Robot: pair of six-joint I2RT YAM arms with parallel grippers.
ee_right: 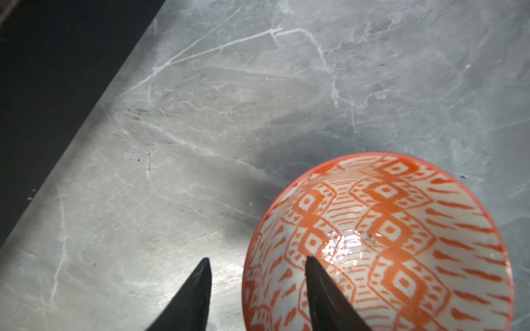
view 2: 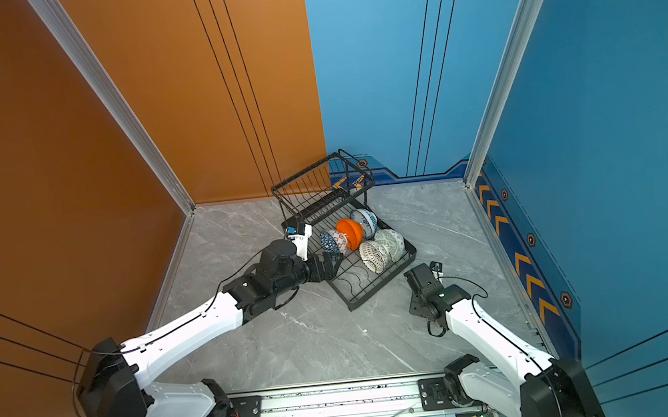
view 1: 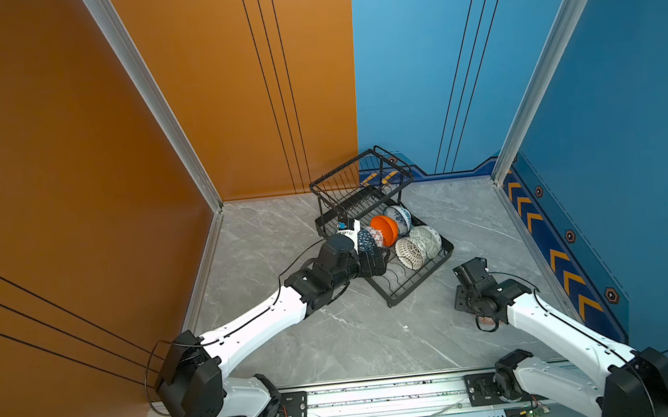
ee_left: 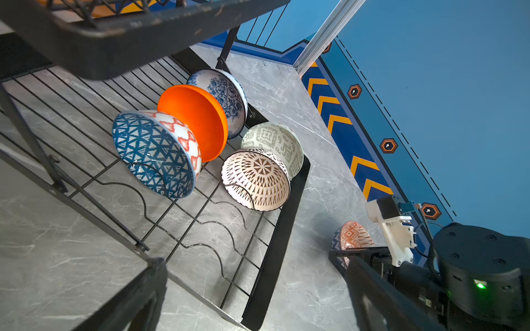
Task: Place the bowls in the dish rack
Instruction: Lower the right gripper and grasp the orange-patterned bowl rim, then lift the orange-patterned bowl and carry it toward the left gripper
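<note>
Right gripper (ee_right: 257, 259): fingers part-open, straddling rim of red-orange patterned bowl (ee_right: 387, 243), one inside, one outside over table (ee_right: 200, 114); no grip evident. Left gripper (view 1: 374, 261): fingers wide, empty, just beside blue triangle bowl (ee_left: 155, 154) standing in dish rack (ee_left: 276, 243).

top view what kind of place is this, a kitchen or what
Likely a robot test cell, not a real kitchen: two arms bolted to a rail, orange and blue panel walls in aluminium framing, and a marble-look table with a dish rack and bowls.
</note>
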